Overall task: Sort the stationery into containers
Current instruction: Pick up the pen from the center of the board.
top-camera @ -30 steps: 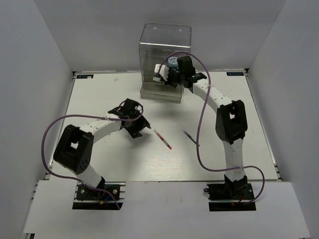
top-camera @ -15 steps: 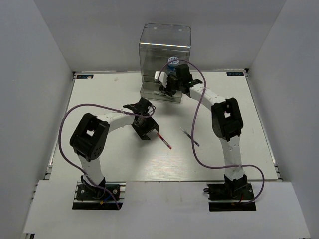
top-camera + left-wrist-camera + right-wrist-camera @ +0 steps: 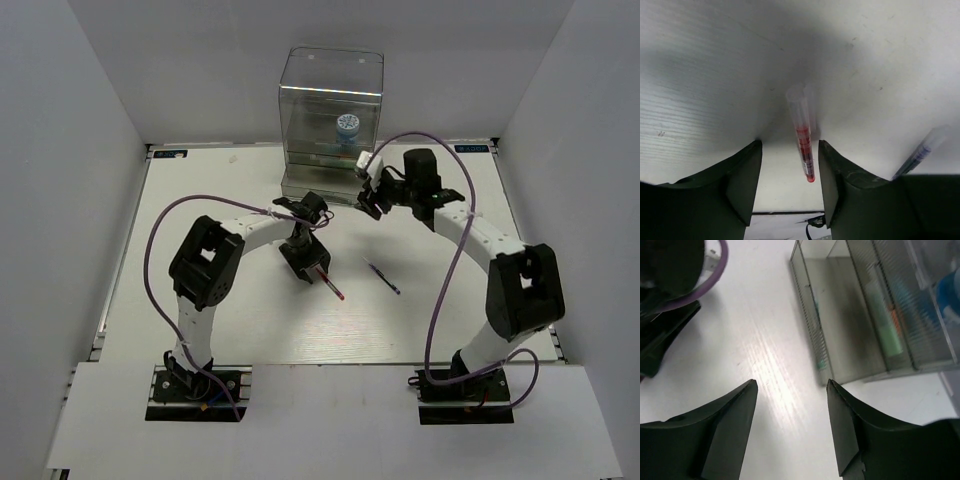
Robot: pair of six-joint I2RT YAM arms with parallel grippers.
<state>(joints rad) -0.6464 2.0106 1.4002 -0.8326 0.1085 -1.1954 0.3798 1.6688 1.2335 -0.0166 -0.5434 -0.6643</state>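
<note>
Top external: we had the left gripper (image 3: 308,262) down over the upper end of the thin red pen (image 3: 330,284). The pen trailed out toward 4 o'clock from the claw, its long axis running 10 to 4. The left arm was plainly the nearer one, and the thin dark pen (image 3: 383,277) lay apart at the red one's 3 o'clock.

A second earlier that claw sat just off the pen's upper end, so it had shifted only a little. The right gripper (image 3: 367,188), back then pressed up at the clear plastic box (image 3: 300,95) with the blue-and-white jar (image 3: 348,125), had pulled away to the box's 5 o'clock. The jar now sat inside, up high.

Left wrist: the fingers were spread, with the red pen lying between them, 12 to 6, touching neither.

Right wrist: the jaws were apart and carrying nothing. The box stood at 1 o'clock, with a green marker (image 3: 888,335) in a lower compartment.
</note>
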